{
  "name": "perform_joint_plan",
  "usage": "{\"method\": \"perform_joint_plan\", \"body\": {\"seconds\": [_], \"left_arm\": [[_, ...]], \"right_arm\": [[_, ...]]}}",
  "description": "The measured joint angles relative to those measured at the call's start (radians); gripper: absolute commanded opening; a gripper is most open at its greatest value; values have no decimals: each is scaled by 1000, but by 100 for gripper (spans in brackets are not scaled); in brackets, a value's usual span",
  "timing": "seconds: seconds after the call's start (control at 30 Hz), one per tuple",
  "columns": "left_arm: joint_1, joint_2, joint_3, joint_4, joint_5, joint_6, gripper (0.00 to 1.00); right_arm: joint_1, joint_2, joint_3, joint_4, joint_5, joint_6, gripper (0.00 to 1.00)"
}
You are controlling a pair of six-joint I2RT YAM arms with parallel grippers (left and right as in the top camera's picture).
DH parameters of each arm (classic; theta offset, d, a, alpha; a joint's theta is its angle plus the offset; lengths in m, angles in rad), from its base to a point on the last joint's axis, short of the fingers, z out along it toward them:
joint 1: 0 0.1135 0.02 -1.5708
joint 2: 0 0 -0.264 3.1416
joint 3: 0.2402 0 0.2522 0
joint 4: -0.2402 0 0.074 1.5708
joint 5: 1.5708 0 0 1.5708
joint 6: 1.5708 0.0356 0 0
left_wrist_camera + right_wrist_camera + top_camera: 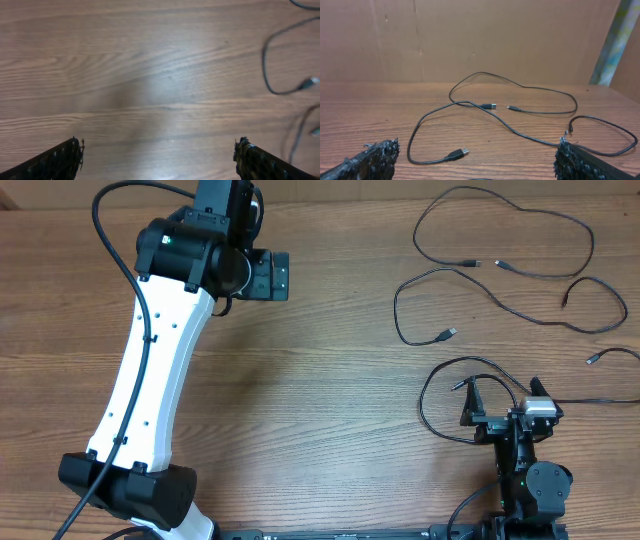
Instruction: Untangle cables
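The cables (447,334) lie as separate strands on the bench (330,380) ahead of the wide, empty right fingers (370,160) — off right of the equally wide left fingers (55,162) — so untangling looks largely done.

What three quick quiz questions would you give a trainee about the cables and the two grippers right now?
1. True or false: the left gripper grips one of the cables.
2. Seen from overhead, the cables lie mostly on which arm's side? A) the left arm's B) the right arm's C) evenly on both
3. Fill in: the jaws of the right gripper stand ____.

Key: 1 false, its jaws are open over bare wood; 2 B; 3 open.
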Motion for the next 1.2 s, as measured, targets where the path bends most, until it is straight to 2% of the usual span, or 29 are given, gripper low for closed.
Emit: {"method": "perform_joint_plan", "body": {"seconds": [0.13,0.33,0.7,1.2], "left_arm": [[0,0,0,-59,38,0,100],[0,0,0,-151,2,0,99],[0,-11,0,-152,-141,3,100],[77,-198,0,-152,-215,3,100]], "right_arm": [[0,0,0,0,0,0,100],[0,0,0,0,0,0,100],[0,0,0,0,0,-1,100],[0,0,0,0,0,0,100]]}}
